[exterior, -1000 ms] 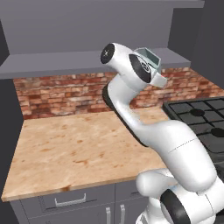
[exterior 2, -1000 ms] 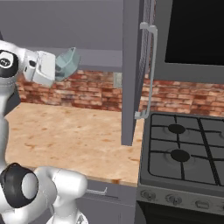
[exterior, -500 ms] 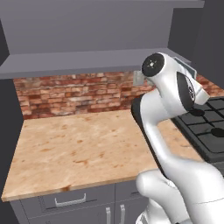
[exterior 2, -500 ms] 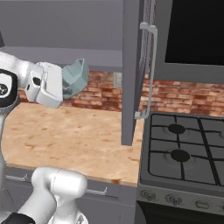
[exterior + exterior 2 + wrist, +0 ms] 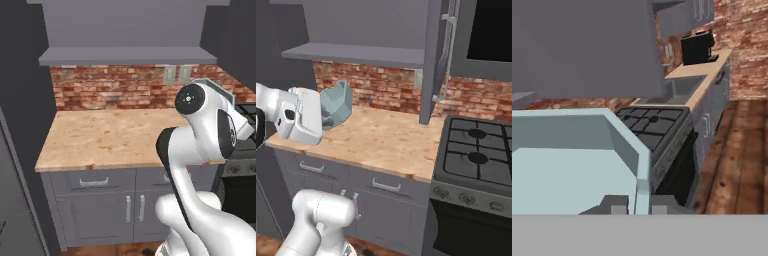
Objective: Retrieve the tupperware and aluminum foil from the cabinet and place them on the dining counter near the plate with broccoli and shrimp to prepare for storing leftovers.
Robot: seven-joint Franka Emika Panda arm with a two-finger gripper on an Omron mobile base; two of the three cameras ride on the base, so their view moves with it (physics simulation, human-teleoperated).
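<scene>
**Pincer clenched on the rim of the tupperware, held above the worktop**

Left base view: the white arm rises at the lower right, with smooth rounded shells and dark joints. Behind its upper joint a thin pale teal edge of the tupperware (image 5: 216, 86) shows. Below lies the worktop (image 5: 105, 137), a light wood-grain slab with reddish flecks, on grey drawers with small bar handles. Behind it stands a wall of rough red brick, and above runs the flat grey shelf board of the cabinet (image 5: 125, 54), with dark matte panels over it.

Right base view: the pincer (image 5: 326, 121) sits at the end of the blocky white hand and is clenched on the edge of the tupperware (image 5: 337, 104). The tub is tilted on its side, its open face turned toward the hand, well above the worktop (image 5: 386, 137) and not touching it. It is smooth pale teal-grey plastic, with angular corners and a flared rim. To the right hangs the open grey cabinet door (image 5: 433, 60), and further right is a black stove (image 5: 478, 160) with round burners and grates.

Hand view: the two fingertips (image 5: 618, 205) stand close together, with the thin wall of the tupperware (image 5: 577, 160) between them. The tub is shallow, with a flat pale floor. Beyond it are the stove (image 5: 652, 125), a steel sink (image 5: 677, 90) and a floor of reddish wood planks (image 5: 737, 150).
</scene>
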